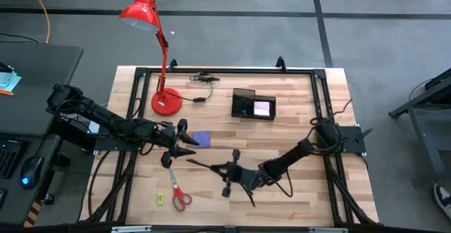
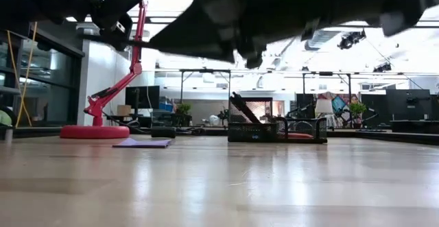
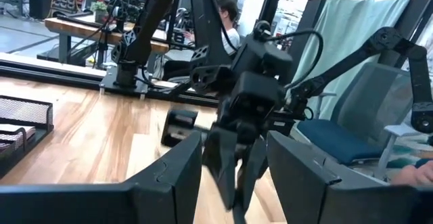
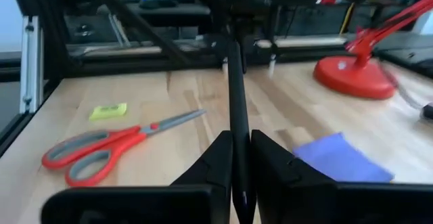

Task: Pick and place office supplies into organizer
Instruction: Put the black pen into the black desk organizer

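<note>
Pen (image 4: pixel 236 126), thin and black, sits pinched between the pressed-together fingers of the right gripper (image 4: pixel 241 158), held above the wooden table (image 1: pixel 296 191) near its front middle. Facing it, the left gripper (image 1: pixel 184 144) hangs with fingers spread and nothing between them. Just beside that gripper lies the purple note pad (image 1: pixel 202 139). Red-handled scissors (image 1: pixel 178 194) and a small yellow-green piece (image 1: pixel 161 198) lie toward the front left. Farther back stands the black organizer (image 1: pixel 253 105), with a pink note pad (image 1: pixel 261 108) in one compartment. A red desk lamp (image 1: pixel 166 101) stands at the back left.
</note>
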Controlling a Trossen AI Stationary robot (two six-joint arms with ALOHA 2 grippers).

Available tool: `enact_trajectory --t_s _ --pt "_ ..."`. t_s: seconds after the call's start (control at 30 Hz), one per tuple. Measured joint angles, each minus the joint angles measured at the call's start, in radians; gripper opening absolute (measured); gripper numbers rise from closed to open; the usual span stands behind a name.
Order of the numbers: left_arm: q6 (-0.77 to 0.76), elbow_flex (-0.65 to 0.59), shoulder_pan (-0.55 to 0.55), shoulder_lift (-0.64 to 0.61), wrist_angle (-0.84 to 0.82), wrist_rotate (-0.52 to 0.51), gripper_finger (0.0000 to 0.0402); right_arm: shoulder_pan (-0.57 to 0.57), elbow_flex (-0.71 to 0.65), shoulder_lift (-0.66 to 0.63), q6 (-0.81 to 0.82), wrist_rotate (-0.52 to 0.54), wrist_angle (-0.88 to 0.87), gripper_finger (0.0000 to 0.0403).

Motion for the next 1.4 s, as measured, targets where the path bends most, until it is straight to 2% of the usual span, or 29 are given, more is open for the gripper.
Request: enact_trajectory --t_s 0.23,0.47,0.8,1.07,1.4 --pt "0.0 0.0 0.0 0.0 -0.002 -0.004 0.015 0.015 0.0 -0.022 -0.068 0.085 0.006 0.0023" --pt "-0.008 0.0 0.0 0.0 -0.002 -0.004 0.015 0.014 0.0 -0.022 -0.121 0.086 0.043 0.0027" --pt "-0.008 0.0 0.0 0.0 -0.01 -0.004 0.015 0.014 0.001 -0.048 -0.206 0.141 0.071 0.0019" --pt "-0.008 0.0 0.0 0.0 -0.014 -0.005 0.015 0.014 0.001 -0.054 -0.254 0.176 0.095 0.0028" --pt "-0.009 0.0 0.0 0.0 -0.024 -0.047 0.015 0.014 0.001 -0.055 -0.295 0.217 0.146 0.0027"
